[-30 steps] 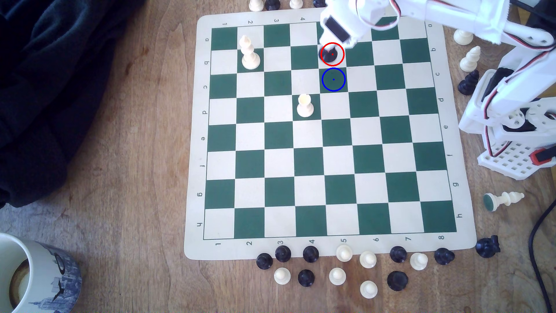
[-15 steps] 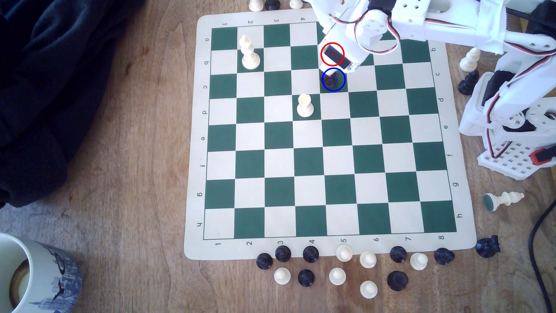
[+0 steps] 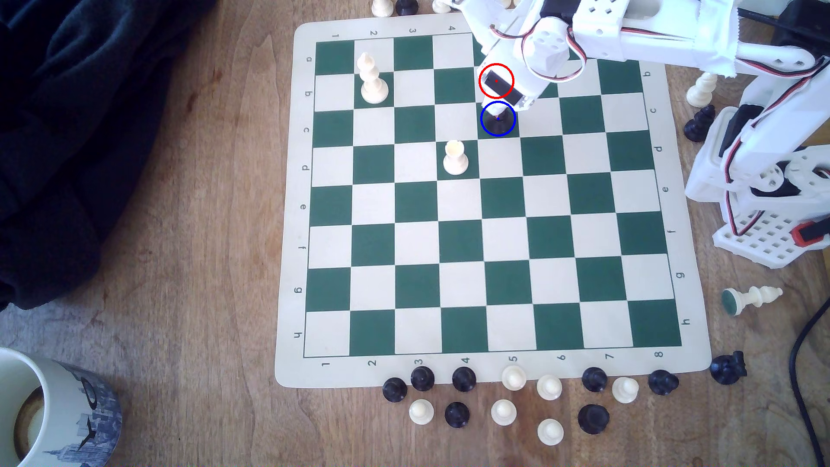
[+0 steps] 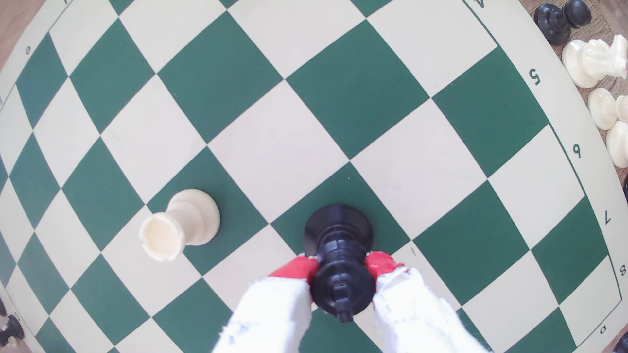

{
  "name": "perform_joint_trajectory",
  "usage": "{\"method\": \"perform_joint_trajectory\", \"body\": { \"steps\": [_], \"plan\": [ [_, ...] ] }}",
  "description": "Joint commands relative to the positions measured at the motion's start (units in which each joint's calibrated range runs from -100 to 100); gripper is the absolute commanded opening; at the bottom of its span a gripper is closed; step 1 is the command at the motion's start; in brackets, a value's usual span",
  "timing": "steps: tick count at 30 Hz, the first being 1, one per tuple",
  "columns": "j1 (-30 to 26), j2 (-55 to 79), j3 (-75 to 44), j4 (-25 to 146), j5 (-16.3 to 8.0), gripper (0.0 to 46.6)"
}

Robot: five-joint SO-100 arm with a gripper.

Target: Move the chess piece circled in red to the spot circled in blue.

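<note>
The red-tipped fingers [image 4: 306, 268] clench the upper body of the tall black plastic chess piece [image 4: 339, 258], keeping it upright while its round base sits on the blue-circled dark green square [image 3: 487, 130], apparently for release.

The tall black plastic chess piece [image 4: 339, 268] was seen to be glossy and smooth, with moulded ridges. It was pinched by the white plastic gripper [image 4: 341, 268], whose fingertips [image 4: 297, 268] were covered in matt red material above frayed white wrapping. The green and cream chessboard mat [image 3: 292, 269] looked matt, smooth and flexible. The brown wooden table [image 3: 188, 224] showed worn grain. The cream plastic rook [image 4: 183, 224] appeared smooth with a slight sheen. The mug [image 3: 58, 408] looked glazed and shiny.
</note>
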Motion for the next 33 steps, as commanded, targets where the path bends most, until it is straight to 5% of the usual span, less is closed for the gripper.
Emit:
{"method": "perform_joint_trajectory", "body": {
  "steps": [1, 4, 16, 25, 28, 31, 33],
  "plan": [
    [0.7, 0.0, -1.0, -0.8, 0.0, 10.5],
    [1.5, -1.6, -0.1, -0.6, -0.8, 21.6],
    [0.6, -13.7, 2.9, 5.1, -0.6, 22.4],
    [-5.3, -38.6, 28.0, 0.3, -0.4, 22.8],
    [-7.0, -47.2, 33.0, 1.7, -0.4, 21.9],
    [-7.2, -54.6, 38.1, -1.0, -1.5, 8.1],
    [-7.3, -58.4, 44.2, -6.3, -1.6, 6.1]
  ]
}}
